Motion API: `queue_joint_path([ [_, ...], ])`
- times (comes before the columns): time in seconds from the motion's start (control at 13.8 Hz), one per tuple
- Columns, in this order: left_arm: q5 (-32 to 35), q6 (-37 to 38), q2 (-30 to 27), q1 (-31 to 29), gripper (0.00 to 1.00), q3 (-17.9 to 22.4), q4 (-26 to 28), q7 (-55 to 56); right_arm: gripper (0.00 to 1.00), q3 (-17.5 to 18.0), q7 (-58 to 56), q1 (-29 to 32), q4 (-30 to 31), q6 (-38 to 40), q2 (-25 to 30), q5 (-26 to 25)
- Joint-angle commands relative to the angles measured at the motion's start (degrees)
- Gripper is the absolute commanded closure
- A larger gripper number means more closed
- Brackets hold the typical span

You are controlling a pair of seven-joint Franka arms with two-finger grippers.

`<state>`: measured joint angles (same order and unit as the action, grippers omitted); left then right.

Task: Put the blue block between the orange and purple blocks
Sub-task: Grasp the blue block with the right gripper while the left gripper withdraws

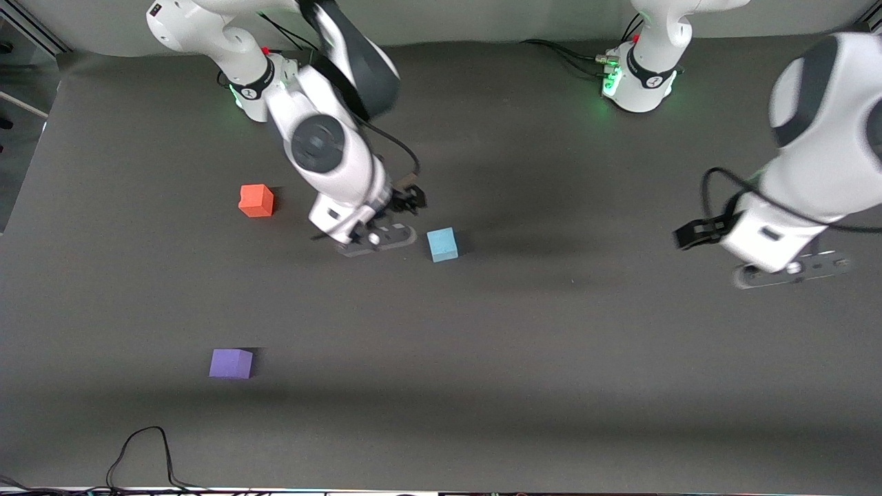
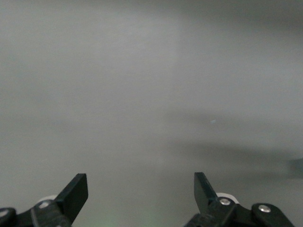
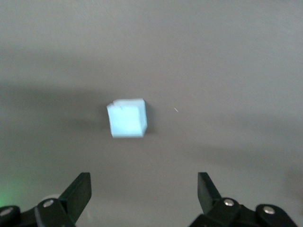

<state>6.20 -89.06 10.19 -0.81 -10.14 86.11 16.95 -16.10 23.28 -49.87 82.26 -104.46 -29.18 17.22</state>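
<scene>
The blue block (image 1: 442, 244) lies on the dark table near its middle, and it also shows in the right wrist view as the blue block (image 3: 127, 118), ahead of the fingers. My right gripper (image 1: 377, 241) (image 3: 143, 187) hangs open and empty over the table just beside that block, toward the right arm's end. The orange block (image 1: 255, 200) sits farther toward that same end. The purple block (image 1: 231, 363) lies much nearer the front camera than the orange one. My left gripper (image 1: 792, 270) (image 2: 141, 187) moves, open, over bare table at the left arm's end.
The two arm bases (image 1: 637, 76) stand along the table's edge farthest from the front camera. A black cable (image 1: 141, 448) loops on the table at the edge nearest that camera. The table's edge (image 1: 31, 138) at the right arm's end runs slanted.
</scene>
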Motion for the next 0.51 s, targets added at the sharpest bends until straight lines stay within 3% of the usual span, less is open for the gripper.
queue_joint_path([
  [0.0, -1.10, -0.75, -8.59, 4.31, 0.00, 8.79, 8.69, -8.31, 0.01, -0.86, 3.00, -3.55, -6.68, -6.07, -9.22, 1.85],
  [0.14, -0.93, -1.64, -12.29, 6.34, 0.00, 12.32, 11.87, -8.95, 0.01, -0.86, 3.26, -6.80, -3.61, -15.29, -13.17, 2.20],
  [0.43, -1.45, -4.54, -12.21, 6.43, 0.00, 14.53, 11.62, -12.02, 0.04, -0.86, 2.13, -7.52, -3.51, -18.67, -17.93, 2.12],
])
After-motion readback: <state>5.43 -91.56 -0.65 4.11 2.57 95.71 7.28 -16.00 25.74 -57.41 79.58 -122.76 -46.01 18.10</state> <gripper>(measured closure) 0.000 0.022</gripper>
